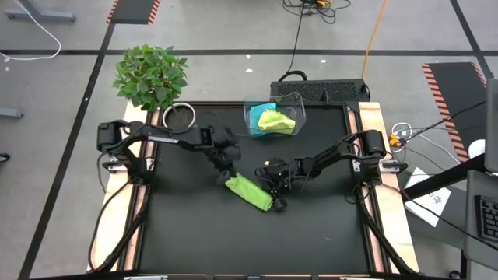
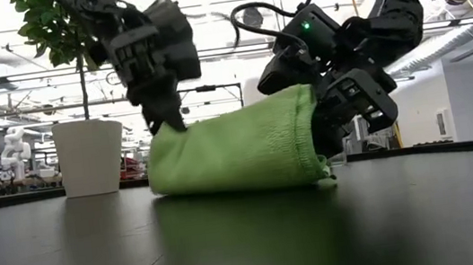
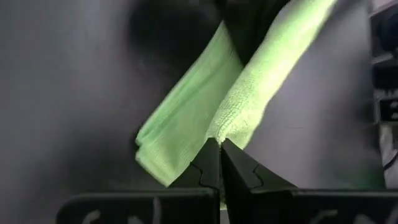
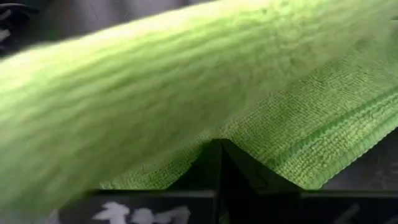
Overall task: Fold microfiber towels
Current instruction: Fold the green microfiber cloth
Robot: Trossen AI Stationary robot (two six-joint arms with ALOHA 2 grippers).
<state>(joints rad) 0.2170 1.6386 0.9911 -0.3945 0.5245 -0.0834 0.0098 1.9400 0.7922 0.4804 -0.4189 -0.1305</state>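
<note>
Black table — both grippers clamped on lime-green towel.

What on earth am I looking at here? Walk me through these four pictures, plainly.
This is a robot with two dark arms working at a black table. One picture looks straight down from above, one looks level across the tabletop, and two come from cameras on the arms' wrists.

In the middle lies a lime-green towel, folded into a narrow strip. The left end effector is shut on one end of it, and the right end effector is shut on the other end.

At the far edge stands a clear plastic bin holding a second green towel and a turquoise towel. A potted plant stands at the far left corner.
</note>
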